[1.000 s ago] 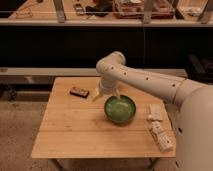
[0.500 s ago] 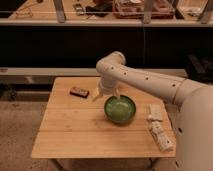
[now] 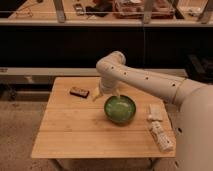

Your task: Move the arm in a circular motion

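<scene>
At ten o'clock of the round green bowl [image 3: 120,110], the thick cream-white arm [image 3: 145,80] is holding its tool [image 3: 106,94] raised, free to circle; its fingers are spread open.

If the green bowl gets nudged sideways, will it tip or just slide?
Probably slide: the green bowl looks wide and low on the flat wooden table. It seems rigid, likely keeping shape. The gripper hangs by its far-left rim.

A pale wooden table [image 3: 75,132] stands on a speckled grey floor [image 3: 17,135] in warm, dim light, with the claw [image 3: 106,94] hanging spread over its back half. Behind runs a dark wall [image 3: 60,47] crossed by 1 pale rail [image 3: 40,71]. Above the wall sits a cluttered wooden shelf [image 3: 35,15] with grey posts [image 3: 61,9].
</scene>
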Tool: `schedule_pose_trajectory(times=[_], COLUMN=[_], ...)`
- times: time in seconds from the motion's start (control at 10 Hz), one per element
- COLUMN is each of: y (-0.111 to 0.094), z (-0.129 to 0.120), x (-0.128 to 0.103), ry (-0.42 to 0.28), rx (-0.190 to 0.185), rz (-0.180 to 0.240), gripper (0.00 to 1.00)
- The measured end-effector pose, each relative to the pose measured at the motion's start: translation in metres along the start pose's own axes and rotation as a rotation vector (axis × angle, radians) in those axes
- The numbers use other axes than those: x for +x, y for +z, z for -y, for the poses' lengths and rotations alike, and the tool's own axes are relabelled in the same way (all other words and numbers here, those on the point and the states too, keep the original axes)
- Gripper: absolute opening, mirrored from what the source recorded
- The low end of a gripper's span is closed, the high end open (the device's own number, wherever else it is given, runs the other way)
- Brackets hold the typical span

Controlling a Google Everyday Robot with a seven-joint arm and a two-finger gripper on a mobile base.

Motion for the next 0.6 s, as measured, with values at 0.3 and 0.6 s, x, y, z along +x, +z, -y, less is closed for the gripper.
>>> schedule_pose_trajectory(times=[0.3, 0.6], y=[-0.031, -0.045], z=[0.02, 0.09], x=[0.036, 0.036], ry=[-0.058, -0.239], rx=[-0.037, -0.048], rz=[0.012, 0.087], gripper=[0.8, 0.8])
